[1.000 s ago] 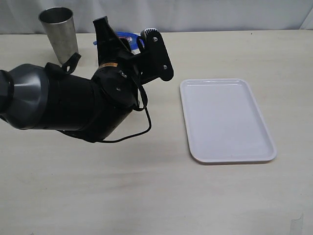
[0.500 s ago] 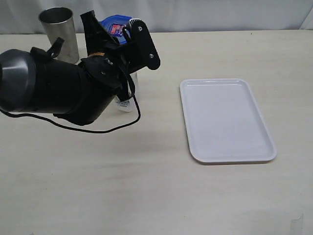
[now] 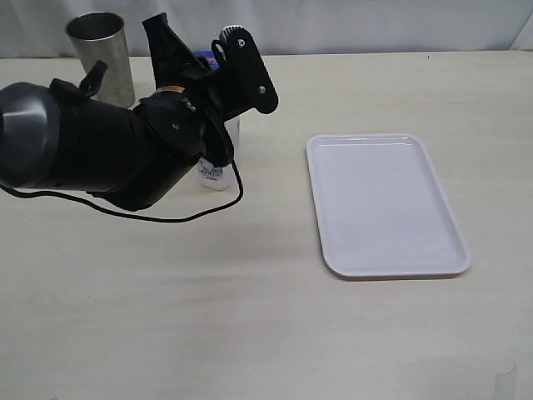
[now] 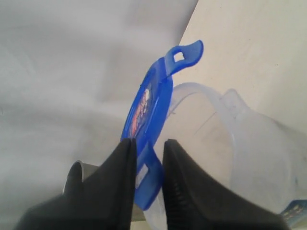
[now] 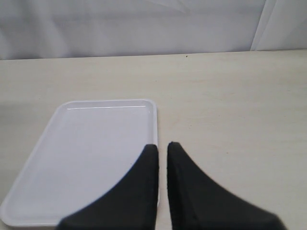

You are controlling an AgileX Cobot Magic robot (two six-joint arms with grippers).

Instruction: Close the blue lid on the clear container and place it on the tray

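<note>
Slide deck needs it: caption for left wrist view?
Left pincer grips the blue lid by a flap, on edge next to the open clear container.

you're looking at a blue lid (image 4: 158, 103) of smooth, slightly glossy plastic and a clear container (image 4: 230, 139) of see-through plastic, faintly cloudy. the tray (image 3: 387, 208) is white plastic with a soft sheen. the cup (image 3: 104, 58) is brushed grey metal. the table (image 3: 250, 333) looks pale, matt and faintly grained.
</note>
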